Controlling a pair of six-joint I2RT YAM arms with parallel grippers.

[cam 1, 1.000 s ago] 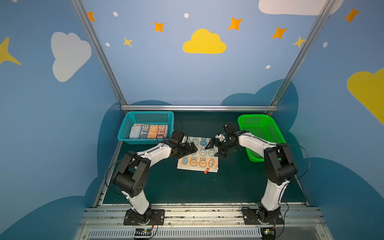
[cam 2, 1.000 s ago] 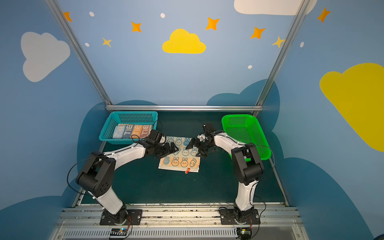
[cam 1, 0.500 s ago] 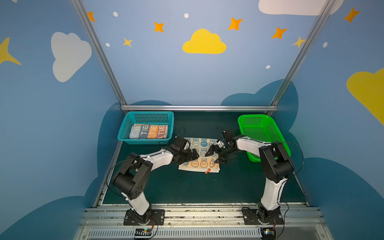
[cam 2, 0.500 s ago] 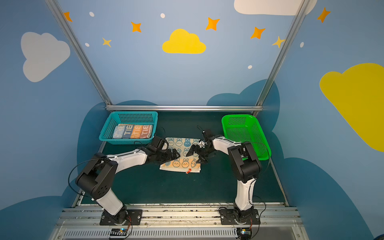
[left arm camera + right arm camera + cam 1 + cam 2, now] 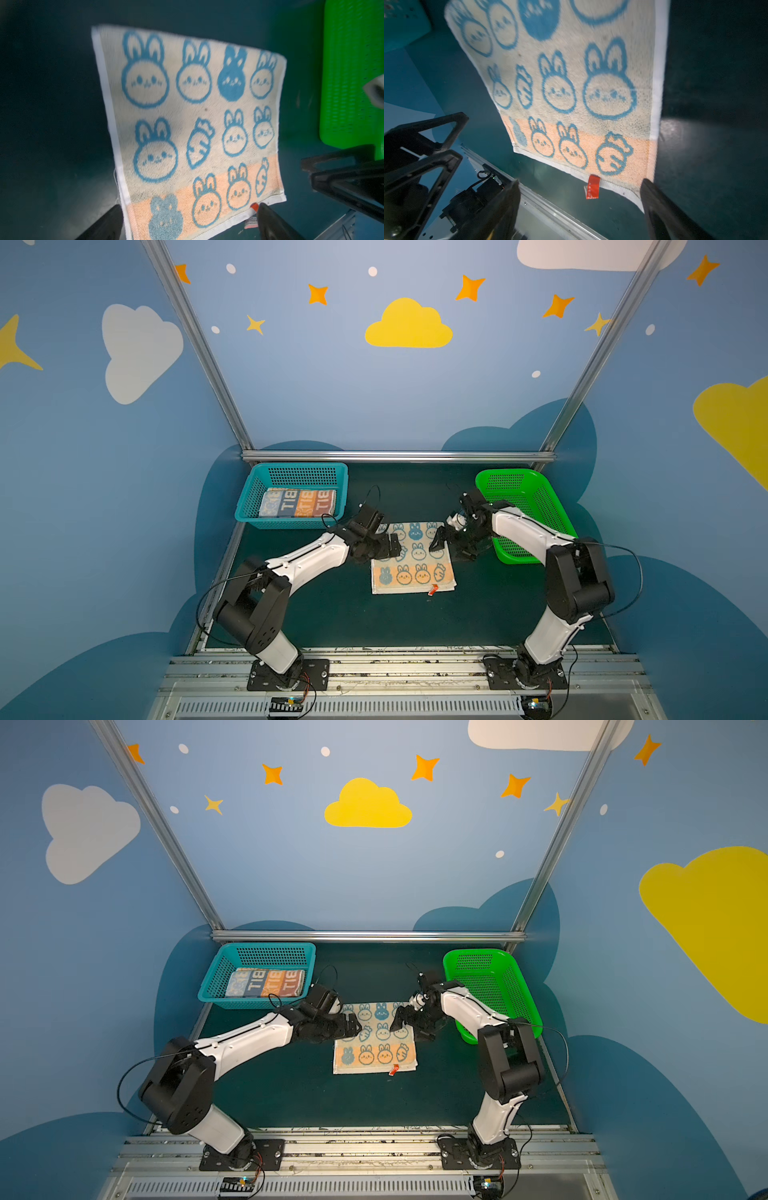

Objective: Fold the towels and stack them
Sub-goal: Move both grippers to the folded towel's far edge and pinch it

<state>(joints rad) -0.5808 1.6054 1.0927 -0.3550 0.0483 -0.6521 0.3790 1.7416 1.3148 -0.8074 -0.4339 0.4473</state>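
Towel (image 5: 415, 568) flat, frame centre.
L gripper (image 5: 388, 549) & R gripper (image 5: 449, 546) both spread wide over its side edges, holding nothing.

The blue-cream towel (image 5: 415, 572) has slid a little toward the green basket's (image 5: 515, 475) near end; the left gripper (image 5: 392, 549) has followed it toward that basket; the right gripper (image 5: 449, 548) has drawn back along the basket's side.
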